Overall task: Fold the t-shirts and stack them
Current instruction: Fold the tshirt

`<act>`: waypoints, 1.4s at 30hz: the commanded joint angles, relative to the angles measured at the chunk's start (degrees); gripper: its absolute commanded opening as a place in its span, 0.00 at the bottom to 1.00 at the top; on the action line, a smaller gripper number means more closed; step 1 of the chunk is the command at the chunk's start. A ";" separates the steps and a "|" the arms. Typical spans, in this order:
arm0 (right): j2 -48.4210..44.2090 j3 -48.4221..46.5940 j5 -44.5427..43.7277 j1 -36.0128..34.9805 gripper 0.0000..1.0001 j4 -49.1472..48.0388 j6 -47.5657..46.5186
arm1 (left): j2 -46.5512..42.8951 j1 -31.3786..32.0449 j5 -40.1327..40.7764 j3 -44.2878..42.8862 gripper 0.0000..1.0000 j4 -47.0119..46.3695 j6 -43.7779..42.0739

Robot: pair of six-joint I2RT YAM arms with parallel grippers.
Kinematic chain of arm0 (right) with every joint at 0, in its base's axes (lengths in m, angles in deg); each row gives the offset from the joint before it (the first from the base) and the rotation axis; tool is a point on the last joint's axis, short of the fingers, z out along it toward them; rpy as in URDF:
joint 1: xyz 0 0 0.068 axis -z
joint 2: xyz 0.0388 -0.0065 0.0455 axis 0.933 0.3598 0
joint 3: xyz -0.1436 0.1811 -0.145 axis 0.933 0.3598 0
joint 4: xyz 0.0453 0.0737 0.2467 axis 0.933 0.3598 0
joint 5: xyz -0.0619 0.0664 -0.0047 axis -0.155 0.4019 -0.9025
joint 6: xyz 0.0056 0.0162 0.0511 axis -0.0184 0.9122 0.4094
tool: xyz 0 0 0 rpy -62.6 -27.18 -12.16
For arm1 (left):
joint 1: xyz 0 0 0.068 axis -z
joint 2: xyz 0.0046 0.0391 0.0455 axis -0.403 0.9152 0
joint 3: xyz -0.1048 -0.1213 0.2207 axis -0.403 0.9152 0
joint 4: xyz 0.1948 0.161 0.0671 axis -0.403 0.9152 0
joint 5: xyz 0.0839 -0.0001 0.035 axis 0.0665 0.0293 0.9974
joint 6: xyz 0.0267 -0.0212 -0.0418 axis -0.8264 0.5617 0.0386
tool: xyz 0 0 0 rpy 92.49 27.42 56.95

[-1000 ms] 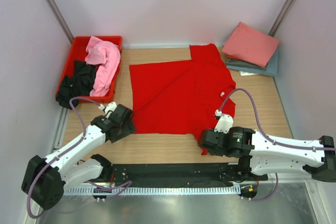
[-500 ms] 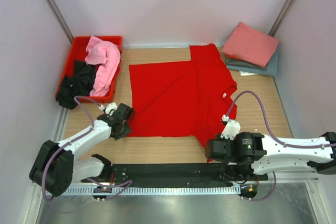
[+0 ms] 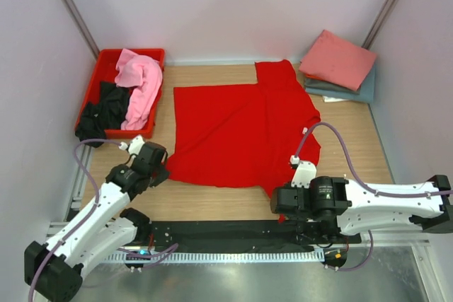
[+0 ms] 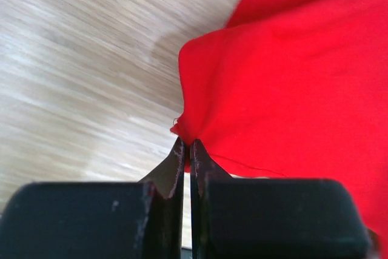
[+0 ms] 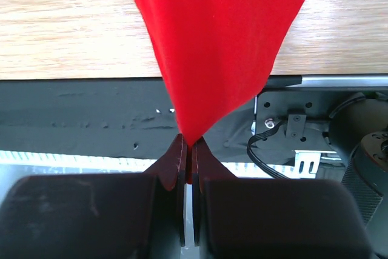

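A bright red t-shirt [image 3: 241, 129] lies spread across the middle of the wooden table. My left gripper [image 3: 164, 168] is shut on its near-left corner, and the left wrist view shows the red cloth [image 4: 285, 71] pinched at my gripper [image 4: 188, 144] just above the wood. My right gripper [image 3: 278, 208] is shut on the shirt's near-right corner. In the right wrist view that red cloth [image 5: 218, 47] hangs taut from my gripper [image 5: 189, 144] over the black base rail. A folded salmon pink shirt [image 3: 337, 59] lies on a grey-blue one [image 3: 352, 93] at the back right.
A red plastic crate [image 3: 105, 62] at the back left holds a light pink shirt [image 3: 139, 83] and a black shirt [image 3: 99, 112] that spills over its near rim. The black base rail [image 3: 226, 235] runs along the near edge. Walls close in on both sides.
My left gripper has gone from open to shut on the shirt's near-left corner and drawn it slightly outward. My right gripper has pulled the near-right corner towards the near edge.
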 commanded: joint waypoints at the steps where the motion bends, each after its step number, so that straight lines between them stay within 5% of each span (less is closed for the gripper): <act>1: 0.71 -1.72 -1.00 -0.26 0.01 9.47 -1.24 | -3.31 0.36 0.70 -3.91 0.00 7.74 3.03; 10: 11.43 -10.07 -10.14 1.40 0.02 9.47 -5.45 | -4.55 0.36 2.63 -11.12 0.00 12.76 1.01; 19: 16.52 -14.21 -11.56 27.04 0.01 -4.49 -36.81 | 12.40 -2.54 0.27 -19.47 0.00 9.69 -10.76; 24: 22.76 -17.88 -10.33 38.48 0.01 -10.03 -51.49 | 21.44 -9.39 -4.30 -22.63 0.00 5.82 -16.91; 42: 41.48 -33.89 -21.22 51.15 0.01 -16.37 -73.83 | 39.40 -13.53 -7.91 -33.35 0.00 3.27 -20.00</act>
